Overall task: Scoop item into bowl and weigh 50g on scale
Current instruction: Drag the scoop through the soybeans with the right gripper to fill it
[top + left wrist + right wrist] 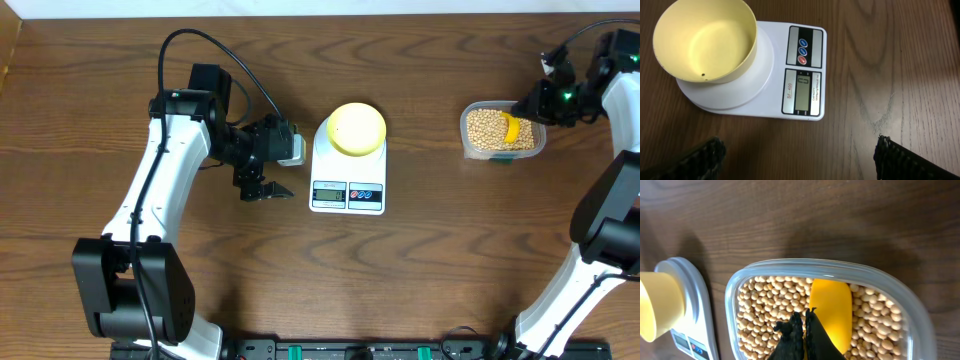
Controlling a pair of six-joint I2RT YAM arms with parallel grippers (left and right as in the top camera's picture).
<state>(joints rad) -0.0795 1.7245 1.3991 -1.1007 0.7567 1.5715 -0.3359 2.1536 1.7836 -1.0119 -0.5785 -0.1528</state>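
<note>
Since the soybeans (765, 310) are what this is about: we see them heaped in the clear plastic container (735, 295) on the right side of the table (420, 280), well apart from the scale. The yellow scoop (830, 305) lies in among them, beans packed around it on both sides. The right gripper (802, 316) hangs right over the beans at the scoop's edge with its fingers pressed together. Honestly, we can't tell whether they're pinching part of the scoop or just touching it.

Moving out from there, the pale-yellow bowl (705, 40) sits upright on the round platform of the white scale (800, 90). From the left wrist view we're looking at its bare inner bottom with one tiny dark speck. The scale's display (802, 92) faces the near edge of the table, next to three round buttons, and it reads 0. The left gripper (266, 190) hovers just left of the scale, jaws spread wide apart, holding nothing.
</note>
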